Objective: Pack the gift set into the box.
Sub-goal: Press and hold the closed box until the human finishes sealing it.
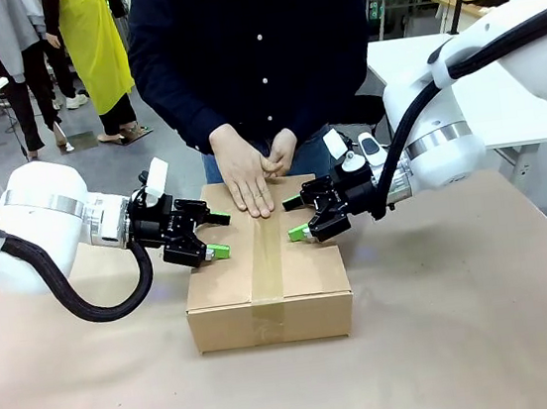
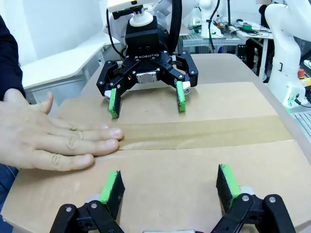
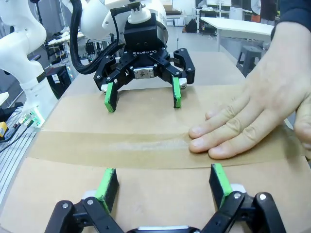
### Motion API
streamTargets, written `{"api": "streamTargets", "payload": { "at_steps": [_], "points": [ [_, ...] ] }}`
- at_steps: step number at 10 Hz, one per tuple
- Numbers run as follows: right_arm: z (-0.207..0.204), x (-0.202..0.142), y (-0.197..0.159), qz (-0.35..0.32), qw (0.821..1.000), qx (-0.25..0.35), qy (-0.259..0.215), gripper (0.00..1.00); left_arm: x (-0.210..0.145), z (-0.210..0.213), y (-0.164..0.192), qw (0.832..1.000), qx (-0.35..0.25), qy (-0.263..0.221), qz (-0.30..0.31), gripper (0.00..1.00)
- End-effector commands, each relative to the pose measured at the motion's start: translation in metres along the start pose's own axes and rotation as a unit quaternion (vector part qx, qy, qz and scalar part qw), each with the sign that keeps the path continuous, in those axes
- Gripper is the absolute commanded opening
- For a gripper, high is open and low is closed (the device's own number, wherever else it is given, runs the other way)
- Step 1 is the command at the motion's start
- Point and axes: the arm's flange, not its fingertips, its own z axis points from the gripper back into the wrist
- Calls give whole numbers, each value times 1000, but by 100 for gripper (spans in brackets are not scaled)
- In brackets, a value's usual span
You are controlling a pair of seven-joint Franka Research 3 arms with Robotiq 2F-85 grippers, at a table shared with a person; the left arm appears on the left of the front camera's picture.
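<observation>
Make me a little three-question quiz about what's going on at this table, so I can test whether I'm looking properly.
1. True or false: the box has its top flaps standing open.
2. Whose hand presses on the tape strip along the box top?
A. the person's
B. nobody's
C. a second person's at the side
3. Fill in: the left gripper and the right gripper face each other across the box top, both with jaws ____.

Key
1. False: the flaps are down and tape runs along the seam.
2. A: the person at the far side lays a flat hand on the tape.
3. open: the green pads stand well apart on each, holding nothing.
</observation>
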Motion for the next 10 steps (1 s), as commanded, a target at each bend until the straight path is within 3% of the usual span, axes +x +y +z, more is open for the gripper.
{"api": "streamTargets", "payload": {
  "at_steps": [1,10],
  "points": [
    [-1,-1,3,-4,1000,-11,1,100,-2,0,-1,1000,-1,1,-3,100],
    [-1,-1,3,-4,1000,-11,1,100,-2,0,-1,1000,-1,1,-3,100]
  ]
}}
